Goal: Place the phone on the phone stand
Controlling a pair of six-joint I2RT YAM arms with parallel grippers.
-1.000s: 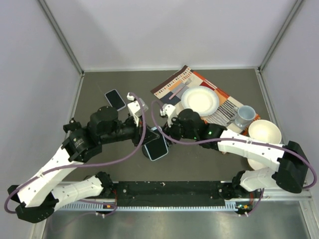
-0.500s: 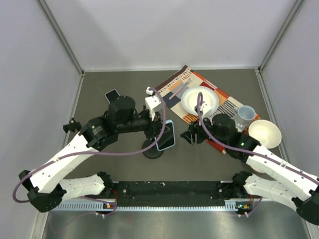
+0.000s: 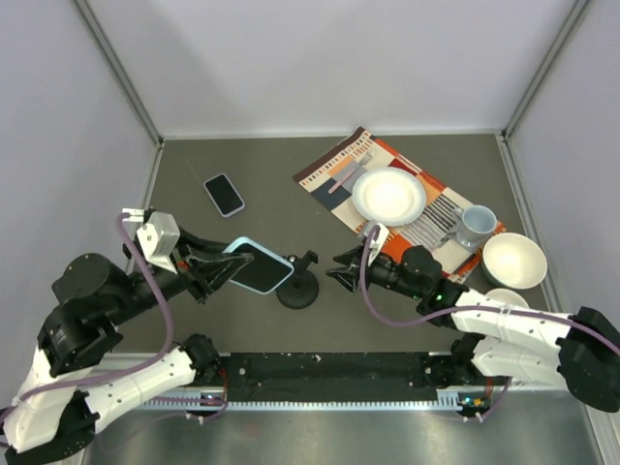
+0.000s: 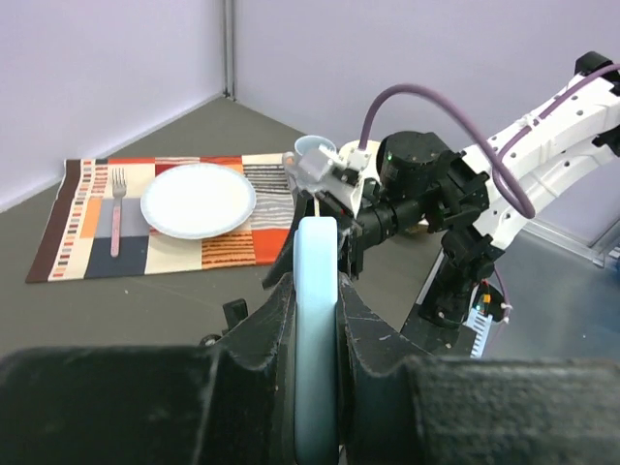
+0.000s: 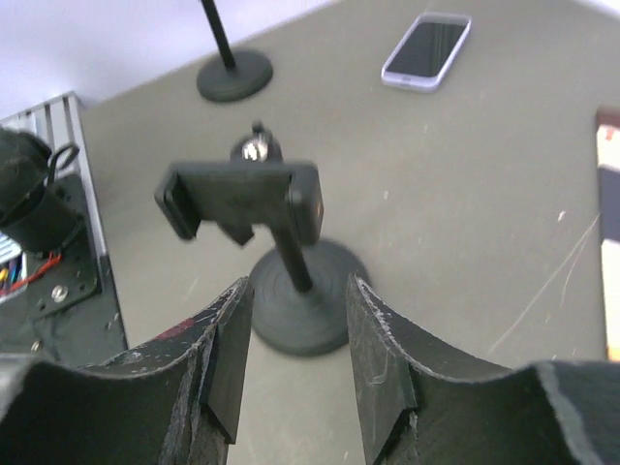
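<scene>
The left gripper point(image 3: 218, 271) is pulling back toward the near left, carrying the light-blue phone point(image 3: 260, 266) off to the left of the phone stand point(image 3: 297, 291). The right gripper point(image 3: 341, 274) is edging left toward the stand again, its jaws narrowing.

The phone stand point(image 3: 298, 289) is hemmed in on two sides. The left gripper point(image 3: 231, 268), clamped on the phone point(image 3: 262, 271), sits just left of it, and the right gripper point(image 3: 339, 275), jaws apart, sits just right of it. Beyond the stand the table point(image 3: 194, 155) is bare to the far wall, leaving open passage there. A spare phone point(image 3: 224, 194) lies flat at far left, well apart. Far right, the placemat point(image 3: 320, 174) holds a plate point(image 3: 388, 196) and mug point(image 3: 475, 226), with a bowl point(image 3: 513, 260) beside them, crowding that side. The base rail point(image 3: 329, 368) closes the near edge.
</scene>
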